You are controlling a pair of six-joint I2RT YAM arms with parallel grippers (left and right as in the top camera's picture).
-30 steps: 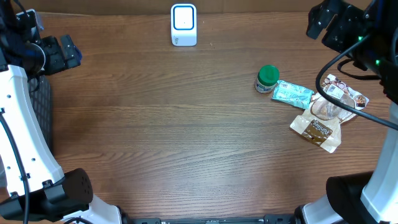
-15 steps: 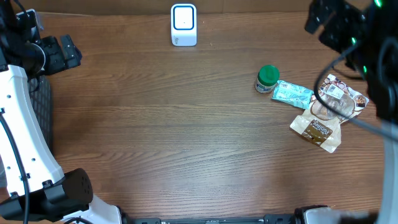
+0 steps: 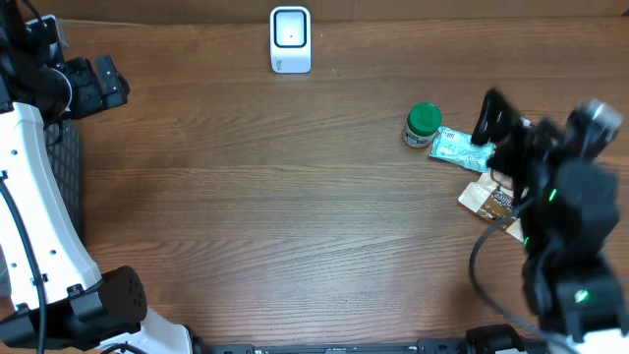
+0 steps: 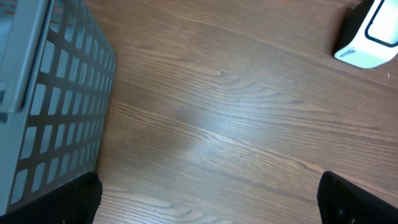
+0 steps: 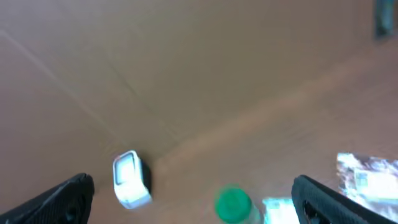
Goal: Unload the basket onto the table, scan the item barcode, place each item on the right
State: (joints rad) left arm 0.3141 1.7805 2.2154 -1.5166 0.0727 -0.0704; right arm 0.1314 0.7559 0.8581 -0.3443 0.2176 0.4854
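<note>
The white barcode scanner (image 3: 290, 39) stands at the table's back edge; it also shows in the left wrist view (image 4: 373, 34) and, blurred, in the right wrist view (image 5: 130, 177). A green-capped jar (image 3: 423, 123) (image 5: 232, 204), a teal packet (image 3: 460, 149) (image 5: 280, 210) and a brown packet (image 3: 488, 202) lie at the right. My right gripper (image 3: 501, 133) (image 5: 199, 205) hangs open and motion-blurred over these packets, holding nothing. A printed packet (image 5: 367, 171) shows at the right of its view. At the far left my left gripper (image 3: 116, 82) (image 4: 211, 205) is open and empty above bare wood.
A grey lattice basket (image 4: 50, 106) stands at the left edge of the table, close to the left gripper. The right arm (image 3: 560, 216) covers part of the packet pile.
The right arm has swung from the back right corner forward and down over the packets, and is blurred by motion. The left arm has not moved.
</note>
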